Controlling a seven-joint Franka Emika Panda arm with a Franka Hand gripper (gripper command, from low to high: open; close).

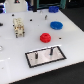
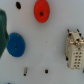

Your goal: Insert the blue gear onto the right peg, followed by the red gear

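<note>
Both gears are lying loose on the white table (image 1: pixel 15 55), apparently laid out for picking, since neither is sitting on a pin yet. The flat round bright-blue plastic gear (image 1: pixel 56 25) is resting beyond the black-rimmed grey rectangular plate (image 1: pixel 46 56), well apart from it. The smaller round bright-red plastic gear (image 1: pixel 45 37) is lying nearer the plate. Each is showing a dark centre hole in the wrist view. The plate's 2 thin dark pins are standing bare, the right peg (image 1: pixel 51 50) included. A cream blocky fixture (image 1: pixel 19 27) is standing farther from the plate. The gripper is showing only in part, so I cannot tell how its jaws stand.
</note>
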